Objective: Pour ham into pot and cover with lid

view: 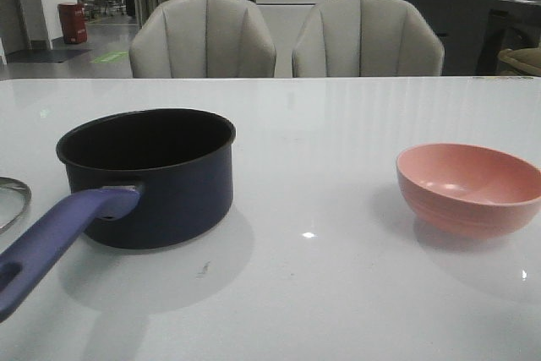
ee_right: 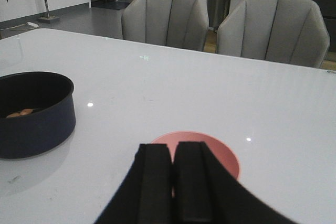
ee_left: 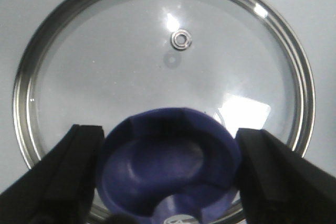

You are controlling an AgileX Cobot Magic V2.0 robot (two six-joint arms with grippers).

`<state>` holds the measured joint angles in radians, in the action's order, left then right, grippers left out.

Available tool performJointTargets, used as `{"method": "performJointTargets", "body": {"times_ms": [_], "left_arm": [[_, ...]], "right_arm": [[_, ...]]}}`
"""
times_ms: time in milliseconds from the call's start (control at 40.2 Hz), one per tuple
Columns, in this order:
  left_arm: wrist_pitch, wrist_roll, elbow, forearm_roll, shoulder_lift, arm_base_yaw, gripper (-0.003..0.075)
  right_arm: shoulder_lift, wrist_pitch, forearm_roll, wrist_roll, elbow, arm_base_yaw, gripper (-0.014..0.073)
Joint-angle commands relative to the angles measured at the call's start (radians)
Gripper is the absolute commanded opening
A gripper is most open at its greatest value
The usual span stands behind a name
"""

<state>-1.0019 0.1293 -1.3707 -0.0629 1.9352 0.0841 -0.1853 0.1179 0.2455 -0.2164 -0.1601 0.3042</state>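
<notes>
Left wrist view: the lid (ee_left: pixel 163 72) lies flat on the table, its knob (ee_left: pixel 168 163) gripped between the left gripper's (ee_left: pixel 167 174) fingers (ee_left: pixel 71 174). Pot (view: pixel 152 177), holding ham (ee_right: pixel 20 113), sits at the lid's 3 o'clock; right gripper (ee_right: pixel 173 182) pinched empty.

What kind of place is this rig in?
Probably a showroom or office lounge, not a home kitchen: two grey upholstered chairs at a white table, open floor beyond with a red bin.
</notes>
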Motion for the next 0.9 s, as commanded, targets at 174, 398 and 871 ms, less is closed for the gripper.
{"method": "performJointTargets", "body": {"times_ms": [174,398,871], "left_arm": [[0.011,0.012,-0.031,-0.011,-0.039,0.002,0.0328],[0.024,0.012,-0.031,-0.011,-0.039,0.002,0.0329],[-0.111,-0.018,-0.190,-0.011,-0.041,0.000,0.0330]], "right_arm": [[-0.007,-0.077,0.001,-0.007,-0.027,0.002,0.0146],[-0.007,-0.077,0.001,-0.007,-0.027,0.002,0.0146],[-0.007,-0.077,0.001,-0.007,-0.027,0.002,0.0146]]}}
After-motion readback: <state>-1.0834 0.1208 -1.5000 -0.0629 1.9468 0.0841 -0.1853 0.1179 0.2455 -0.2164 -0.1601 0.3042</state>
